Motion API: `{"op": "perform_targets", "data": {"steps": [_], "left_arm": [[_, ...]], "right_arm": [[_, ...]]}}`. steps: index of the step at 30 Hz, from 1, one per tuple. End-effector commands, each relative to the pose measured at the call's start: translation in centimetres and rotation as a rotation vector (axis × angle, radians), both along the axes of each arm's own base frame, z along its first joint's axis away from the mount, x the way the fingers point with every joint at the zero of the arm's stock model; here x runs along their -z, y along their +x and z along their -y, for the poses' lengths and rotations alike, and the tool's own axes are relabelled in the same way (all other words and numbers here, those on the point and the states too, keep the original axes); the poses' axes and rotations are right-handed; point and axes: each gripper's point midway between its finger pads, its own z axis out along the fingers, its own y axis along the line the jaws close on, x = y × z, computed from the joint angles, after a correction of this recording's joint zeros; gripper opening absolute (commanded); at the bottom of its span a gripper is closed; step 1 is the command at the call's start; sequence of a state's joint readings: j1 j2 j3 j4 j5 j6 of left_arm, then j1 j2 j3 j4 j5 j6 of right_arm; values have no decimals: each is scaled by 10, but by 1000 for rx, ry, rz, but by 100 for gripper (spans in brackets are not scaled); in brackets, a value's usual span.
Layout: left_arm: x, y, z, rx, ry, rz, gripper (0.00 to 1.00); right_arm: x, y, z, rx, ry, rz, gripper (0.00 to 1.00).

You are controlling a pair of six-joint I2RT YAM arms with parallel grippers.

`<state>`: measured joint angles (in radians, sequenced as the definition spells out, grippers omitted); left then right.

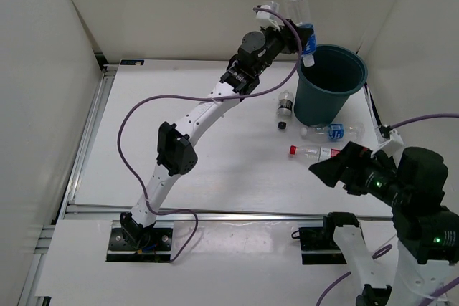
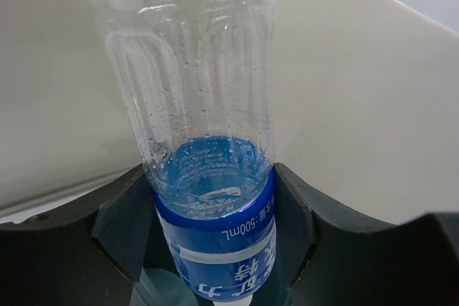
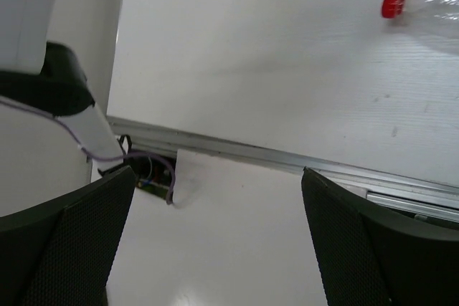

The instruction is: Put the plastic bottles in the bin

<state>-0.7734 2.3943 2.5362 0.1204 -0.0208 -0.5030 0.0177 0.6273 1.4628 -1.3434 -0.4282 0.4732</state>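
Note:
My left gripper (image 1: 304, 38) is shut on a clear plastic bottle with a blue label (image 1: 301, 21), held neck-down above the left rim of the dark teal bin (image 1: 331, 85). In the left wrist view the bottle (image 2: 204, 105) fills the gap between the dark fingers (image 2: 118, 231). On the table lie three more bottles: one with a dark label (image 1: 285, 103) left of the bin, a blue-labelled one (image 1: 332, 132) in front of it, and a red-capped one (image 1: 314, 152) nearer me. My right gripper (image 1: 331, 172) hovers open and empty near the red-capped bottle (image 3: 427, 3).
A small black cap (image 1: 282, 125) is on the neck of the dark-labelled bottle. White walls close in the table at the back and both sides. An aluminium rail (image 1: 237, 213) runs along the near edge. The left arm's purple cable (image 1: 136, 116) loops over the table.

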Motion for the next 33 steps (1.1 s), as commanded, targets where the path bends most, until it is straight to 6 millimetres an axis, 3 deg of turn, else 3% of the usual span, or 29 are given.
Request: {"op": "perform_targets", "data": {"steps": [1,5,8,10,16,17,22,24,28,31,33], "left_arm": [[-36,-7,-12,-57,-6,118,51],[-33,-12,-6,-28,56,184,51],[-45,-17,-9,-32,68,251,51],[-21,-3,-3,-29,88,238,51],[12,10,9,-28,73,204,47],[4,10,9,-27,45,219,49],[24,11,23,-20,4,179,49],[24,2,31,6,-1,176,49],[40,-16,56,48,8,164,58],[41,-25,64,51,20,178,58],[41,-25,63,47,38,181,77]], "right_arm": [[17,-39,-20,-176,45,-71,100],[15,-43,-25,-217,57,-61,100],[13,-35,-19,-189,27,-64,100],[17,-26,-16,-173,5,-90,100],[20,-4,-10,-129,-12,-171,100],[22,0,-9,-122,-18,-187,100],[22,2,-7,-105,-20,-198,100],[22,2,-8,-100,-14,-203,100],[26,4,-4,-99,-41,-201,100],[25,5,-5,-114,-49,-195,100],[25,5,-5,-120,-56,-190,100]]}}
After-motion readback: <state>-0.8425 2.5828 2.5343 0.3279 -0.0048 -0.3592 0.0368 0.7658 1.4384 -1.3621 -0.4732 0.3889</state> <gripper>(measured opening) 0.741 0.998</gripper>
